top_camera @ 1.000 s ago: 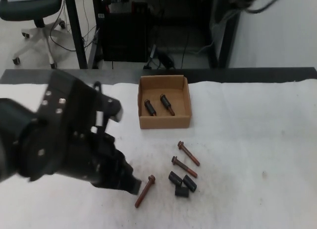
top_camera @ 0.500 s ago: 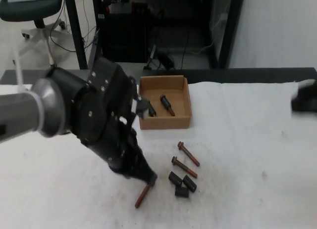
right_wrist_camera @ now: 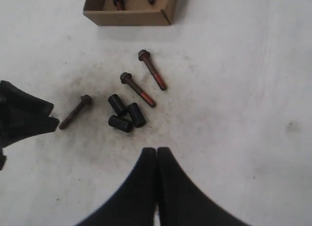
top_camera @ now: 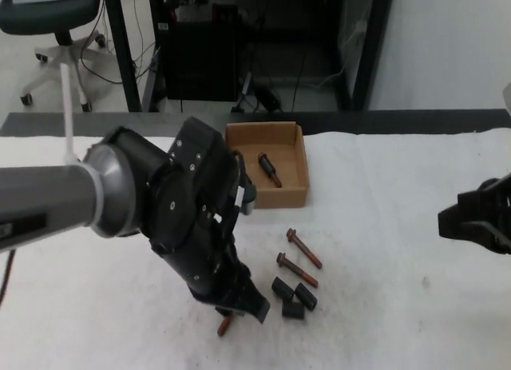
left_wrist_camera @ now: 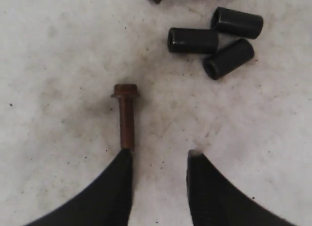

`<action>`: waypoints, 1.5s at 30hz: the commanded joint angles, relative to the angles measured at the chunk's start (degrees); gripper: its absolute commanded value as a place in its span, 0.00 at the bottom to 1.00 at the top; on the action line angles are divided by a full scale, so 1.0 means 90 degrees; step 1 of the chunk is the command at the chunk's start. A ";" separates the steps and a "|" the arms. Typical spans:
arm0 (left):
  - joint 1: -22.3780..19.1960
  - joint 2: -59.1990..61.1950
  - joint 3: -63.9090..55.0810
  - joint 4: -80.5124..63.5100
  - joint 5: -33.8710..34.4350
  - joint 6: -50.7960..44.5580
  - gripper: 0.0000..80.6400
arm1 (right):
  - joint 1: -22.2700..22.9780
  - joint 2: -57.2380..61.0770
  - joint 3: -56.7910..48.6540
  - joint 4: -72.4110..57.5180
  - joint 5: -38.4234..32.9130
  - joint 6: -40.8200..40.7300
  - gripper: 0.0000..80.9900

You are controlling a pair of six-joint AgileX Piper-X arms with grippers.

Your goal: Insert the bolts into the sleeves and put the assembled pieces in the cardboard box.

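While my left pincer (top_camera: 242, 308) hangs low over the white cloth (top_camera: 399, 306) in the high view, its arm covers most of the lone bolt (top_camera: 224, 326), leaving a rusty tip poking out beneath. Two more bolts (top_camera: 300, 258) and three black sleeves (top_camera: 292, 298) lie just beside it, and the cardboard box (top_camera: 265, 197) sits farther back with an assembled piece (top_camera: 269, 169) inside. Seen from my left wrist, the detail that the arm masks from above comes out. The fingers stand spread, yet the lone bolt lies in line with one finger (left_wrist_camera: 122, 187), its shank end touching that tip rather than resting in the gap. I judge that closing from here could press that finger down on the shank or nudge it sideways, so that the bolt rolls off or I pinch nothing but cloth. A shift across would need to come first. The sleeves cluster close ahead, and a skidding bolt could knock them apart. From my right wrist the wider layout comes clear. My right pincer (right_wrist_camera: 156, 152) has its fingers pressed together on nothing, well back from the parts. The lone bolt lies with its head end nearer the sleeves. The box holds what look like two assembled pieces side by side, one of them screened from the high camera by my left arm.
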 commanded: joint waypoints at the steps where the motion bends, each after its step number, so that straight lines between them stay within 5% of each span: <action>1: -0.0030 0.0138 -0.0052 0.0046 -0.0112 -0.0091 0.43 | -0.0012 -0.0052 -0.0004 -0.0070 -0.0174 0.0049 0.01; 45: -0.0030 0.1085 -0.0462 -0.0601 -0.0697 0.0220 0.43 | -0.0013 -0.0052 -0.0004 0.0066 -0.0173 0.0049 0.01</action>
